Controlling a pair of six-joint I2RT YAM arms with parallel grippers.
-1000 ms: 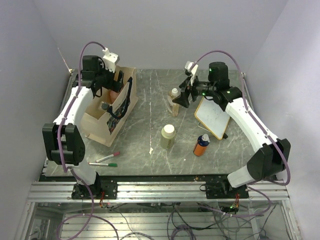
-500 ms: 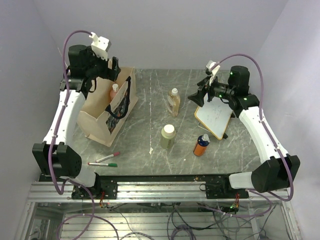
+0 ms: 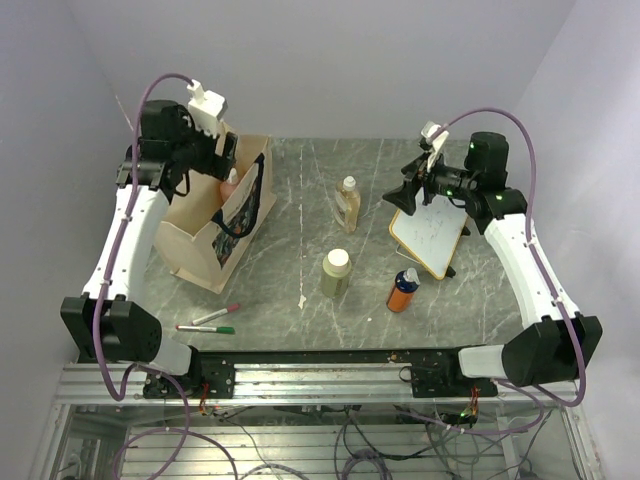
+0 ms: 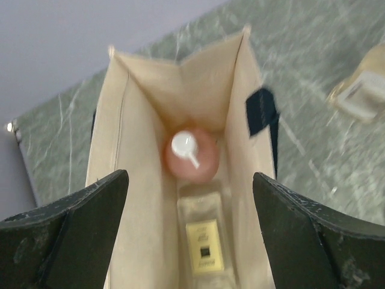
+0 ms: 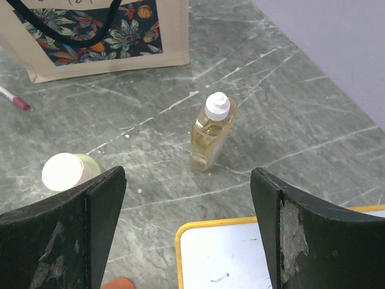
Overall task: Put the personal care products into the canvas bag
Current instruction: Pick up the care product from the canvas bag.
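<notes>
The canvas bag [image 3: 205, 235] stands at the left, open at the top. In the left wrist view the salmon-pink bottle [image 4: 190, 155] stands inside the bag [image 4: 144, 96], with the clear bottle [image 4: 204, 238] lying beside it, its cap hidden. My left gripper [image 3: 226, 152] hangs open and empty above the bag's mouth [image 4: 189, 241]. The amber bottle [image 3: 348, 203] stands mid-table, the pale green bottle [image 3: 335, 273] and the orange bottle [image 3: 403, 290] nearer the front. My right gripper [image 3: 398, 195] is open and empty, raised to the right of the amber bottle [image 5: 210, 129].
A yellow-framed whiteboard [image 3: 430, 232] lies under the right gripper and shows in the right wrist view [image 5: 277, 259]. Red and green marker pens [image 3: 212, 321] lie in front of the bag. The pale green bottle's cap [image 5: 63, 171] shows beside the right gripper's left finger.
My left gripper has risen out of the bag, leaving the salmon-pink bottle inside. My right gripper has drawn back to the right, away from the amber bottle.
</notes>
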